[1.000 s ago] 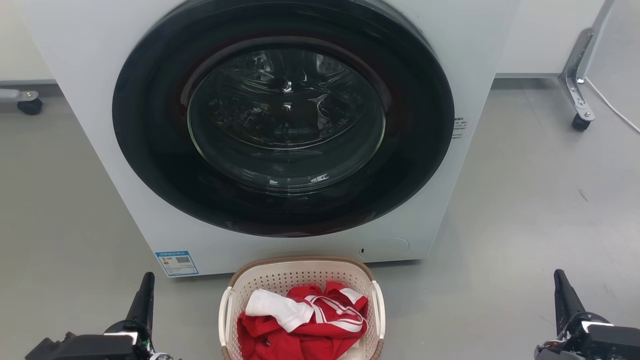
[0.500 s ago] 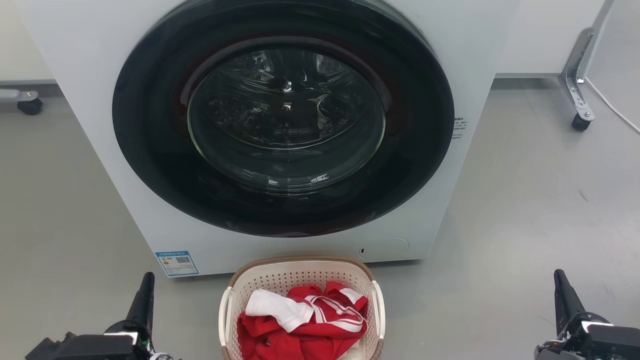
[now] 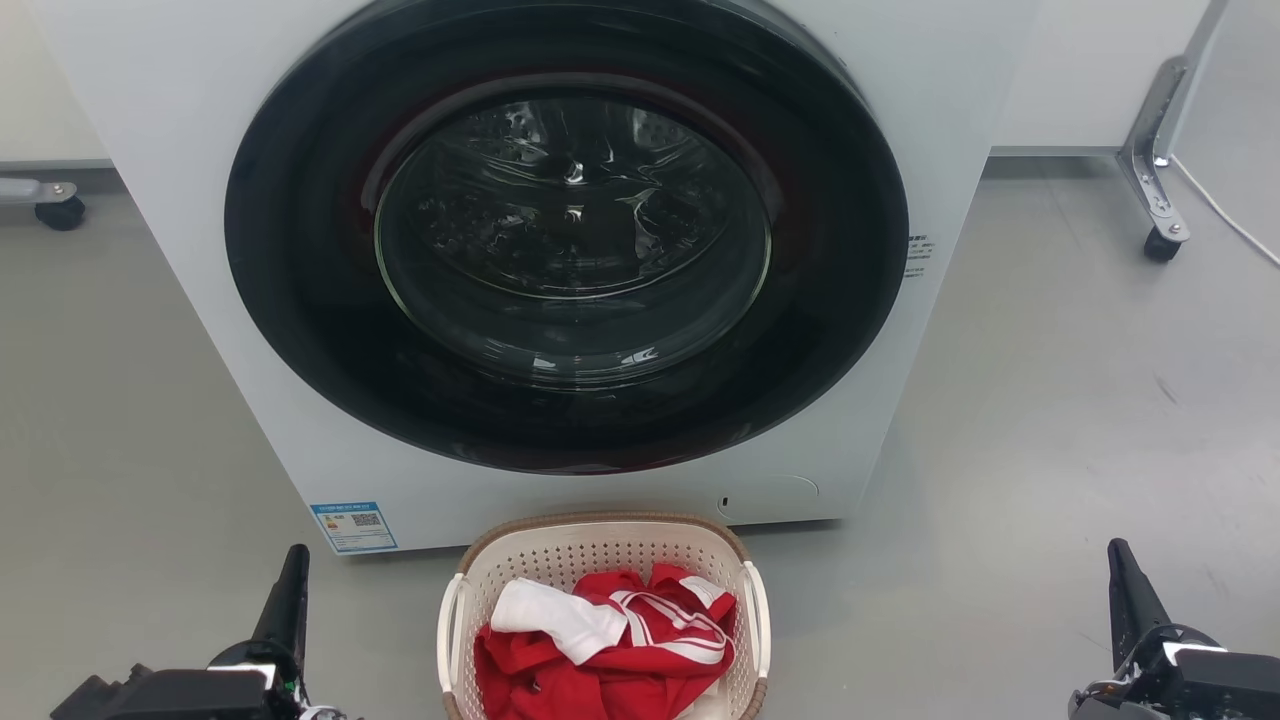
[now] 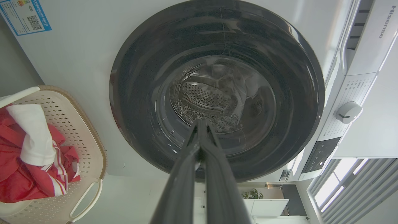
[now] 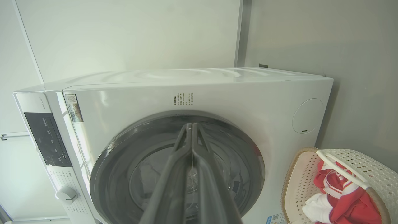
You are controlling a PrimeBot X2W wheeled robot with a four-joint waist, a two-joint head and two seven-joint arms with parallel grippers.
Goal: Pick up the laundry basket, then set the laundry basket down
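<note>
The laundry basket (image 3: 600,552), cream perforated plastic with a brown rim and white side handles, stands on the floor right in front of the washing machine, holding red and white clothes. It also appears at the left edge of the left wrist view (image 4: 84,140) and at the lower right of the right wrist view (image 5: 357,165). My left gripper (image 3: 293,565) is low at the basket's left, well apart from it, fingers shut together with nothing held (image 4: 200,123). Far off to the basket's right my right gripper (image 3: 1117,557) is likewise shut and empty (image 5: 190,126).
A white front-loading washing machine (image 3: 200,200) with a closed dark round door (image 3: 565,235) rises close behind the basket. Wheeled metal frame legs stand at the far right (image 3: 1160,240) and far left (image 3: 58,208). A white cable (image 3: 1230,225) lies on the grey floor.
</note>
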